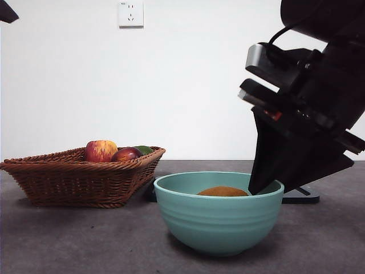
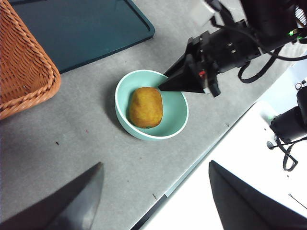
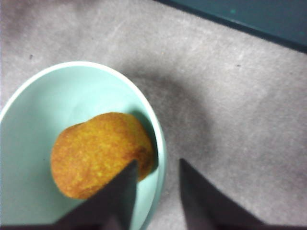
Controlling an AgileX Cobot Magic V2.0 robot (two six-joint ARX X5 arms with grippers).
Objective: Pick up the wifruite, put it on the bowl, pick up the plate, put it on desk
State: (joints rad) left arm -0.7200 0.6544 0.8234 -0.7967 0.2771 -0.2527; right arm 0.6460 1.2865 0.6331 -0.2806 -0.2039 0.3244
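The fruit already lies inside the bowl, so the first half of the task looks done; what is left is to lift the bowl and set it down elsewhere on the surface. The bowl stands on the surface in the front view's lower middle, and only the top of the fruit shows above its rim. The right tool is at the bowl's 3 o'clock rim in the front view, reaching down from the upper right. In its own wrist view the two jaws stand apart and straddle the rim, one inside the bowl next to the fruit, the other outside over the surface; they do not look closed on the rim yet, so I judge the grasp of the bowl as lined up but not made. The left tool waits higher up, jaws wide apart and empty, looking down on the bowl. A basket sits at the bowl's 9 o'clock in the front view, apart from it, holding an apple and a dark red fruit. A dark tray lies beyond the bowl in the left wrist view.
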